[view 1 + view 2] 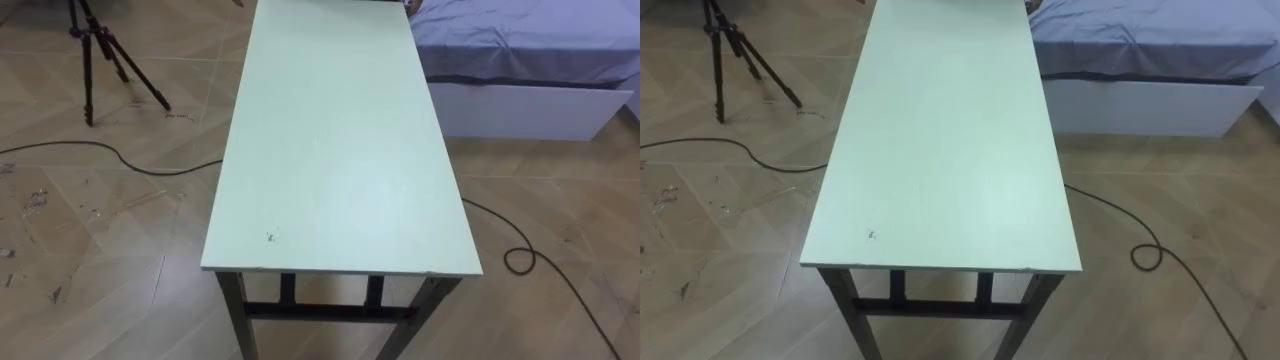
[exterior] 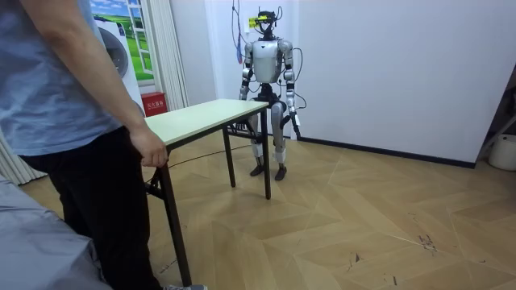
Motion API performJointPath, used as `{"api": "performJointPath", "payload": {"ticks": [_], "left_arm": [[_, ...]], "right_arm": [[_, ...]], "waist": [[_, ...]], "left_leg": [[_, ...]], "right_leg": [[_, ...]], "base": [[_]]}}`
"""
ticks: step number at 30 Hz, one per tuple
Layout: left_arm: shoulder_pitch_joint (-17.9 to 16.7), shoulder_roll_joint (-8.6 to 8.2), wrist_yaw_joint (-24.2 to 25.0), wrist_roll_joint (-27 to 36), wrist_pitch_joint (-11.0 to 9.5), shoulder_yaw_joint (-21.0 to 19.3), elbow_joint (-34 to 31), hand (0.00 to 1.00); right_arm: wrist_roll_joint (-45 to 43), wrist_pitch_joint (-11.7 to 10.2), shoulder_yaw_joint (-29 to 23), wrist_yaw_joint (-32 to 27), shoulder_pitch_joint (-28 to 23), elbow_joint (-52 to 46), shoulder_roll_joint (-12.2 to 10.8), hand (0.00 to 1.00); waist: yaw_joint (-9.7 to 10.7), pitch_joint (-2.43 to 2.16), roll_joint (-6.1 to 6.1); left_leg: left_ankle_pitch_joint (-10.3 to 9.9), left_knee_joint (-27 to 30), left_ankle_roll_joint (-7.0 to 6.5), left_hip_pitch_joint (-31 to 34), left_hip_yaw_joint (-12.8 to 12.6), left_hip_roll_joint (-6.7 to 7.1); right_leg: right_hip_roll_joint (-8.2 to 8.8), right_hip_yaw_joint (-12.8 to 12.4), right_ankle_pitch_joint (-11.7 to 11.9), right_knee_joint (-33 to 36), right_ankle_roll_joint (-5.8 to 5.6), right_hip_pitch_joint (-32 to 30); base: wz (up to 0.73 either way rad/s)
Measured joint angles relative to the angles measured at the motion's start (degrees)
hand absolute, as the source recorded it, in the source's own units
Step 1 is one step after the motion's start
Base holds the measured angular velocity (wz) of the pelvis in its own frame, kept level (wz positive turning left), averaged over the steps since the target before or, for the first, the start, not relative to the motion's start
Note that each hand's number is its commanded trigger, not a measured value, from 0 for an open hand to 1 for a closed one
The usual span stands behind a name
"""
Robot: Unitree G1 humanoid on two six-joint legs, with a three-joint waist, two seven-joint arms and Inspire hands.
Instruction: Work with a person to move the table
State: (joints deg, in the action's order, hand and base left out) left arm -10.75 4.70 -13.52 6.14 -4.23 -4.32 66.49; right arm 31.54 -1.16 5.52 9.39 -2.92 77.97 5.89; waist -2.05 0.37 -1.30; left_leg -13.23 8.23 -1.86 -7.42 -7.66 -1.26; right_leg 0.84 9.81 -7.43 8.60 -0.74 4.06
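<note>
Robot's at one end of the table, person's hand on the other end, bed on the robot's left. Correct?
Not quite. The bed stands to the robot's right of the table, as the left eye view shows. The rest holds: in the room view the person's hand rests on the end opposite the robot.

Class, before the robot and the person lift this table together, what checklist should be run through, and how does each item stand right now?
1. Person holds their end: ok; the person's hand rests on the edge of the table.
2. Robot holds its end: not ok; its left hand hangs at its side, off the table.
3. Tabletop free of loose things: ok.
4. Floor safe for stepping: not ok; a cable loops on the floor right of the table.
5. Tripod apart from the table: ok.
6. Room between the table's far corner and the bed: cannot tell.
</note>
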Motion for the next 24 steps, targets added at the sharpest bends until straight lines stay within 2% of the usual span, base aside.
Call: {"api": "performJointPath", "payload": {"ticks": [9, 14, 16, 19, 24], "left_arm": [[0.1, 0.01, 0.0, 0.0, 0.0, 0.0, 0.0, 0.0], [0.0, 0.01, 0.6, 1.2, 0.1, 0.1, -0.2, 0.0], [0.0, 0.0, 1.5, 3.5, 0.1, 0.2, -0.2, 0.0], [0.1, 0.11, 5.0, 10.2, 0.2, 0.2, -0.3, 0.0], [-0.1, 1.24, 14.0, 20.1, 1.8, 1.9, -3.7, 0.0]], "right_arm": [[0.4, 0.0, 0.0, 0.0, 0.0, 0.0, 0.0, 0.0], [4.4, 0.0, 0.0, 0.6, 0.0, -0.2, 0.0, 0.0], [4.8, 0.0, 0.0, 1.8, -0.1, -0.2, 0.1, 0.0], [7.3, 0.0, 0.0, 4.5, 0.0, -0.3, 0.2, 0.0], [9.0, 0.4, -0.5, 8.7, -1.2, -6.0, 1.7, 0.0]], "waist": [[0.1, -0.07, -0.07], [0.0, -0.09, 0.08], [0.0, -0.15, 0.33], [0.0, -0.17, 0.82], [0.2, -0.2, 1.67]], "left_leg": [[0.0, 0.0, 0.0, 0.0, 0.0, 0.01], [0.0, 0.0, 0.0, 0.1, 0.0, -0.01], [0.0, 0.0, 0.0, 0.3, 0.0, -0.01], [0.0, 0.1, 0.0, 0.5, 0.0, -0.03], [0.0, 0.6, 0.0, 1.6, 0.4, -0.04]], "right_leg": [[0.03, 0.3, 0.0, 0.0, 0.0, 0.0], [0.03, 0.3, 0.0, 0.0, 0.0, -0.1], [0.03, 0.2, 0.0, 0.0, 0.01, -0.2], [0.03, -0.1, 0.0, 0.0, 0.01, -0.3], [0.22, 1.0, 0.1, 0.0, 0.09, -0.9]], "base": [[0.0], [0.0], [0.0], [0.0], [0.06]]}}
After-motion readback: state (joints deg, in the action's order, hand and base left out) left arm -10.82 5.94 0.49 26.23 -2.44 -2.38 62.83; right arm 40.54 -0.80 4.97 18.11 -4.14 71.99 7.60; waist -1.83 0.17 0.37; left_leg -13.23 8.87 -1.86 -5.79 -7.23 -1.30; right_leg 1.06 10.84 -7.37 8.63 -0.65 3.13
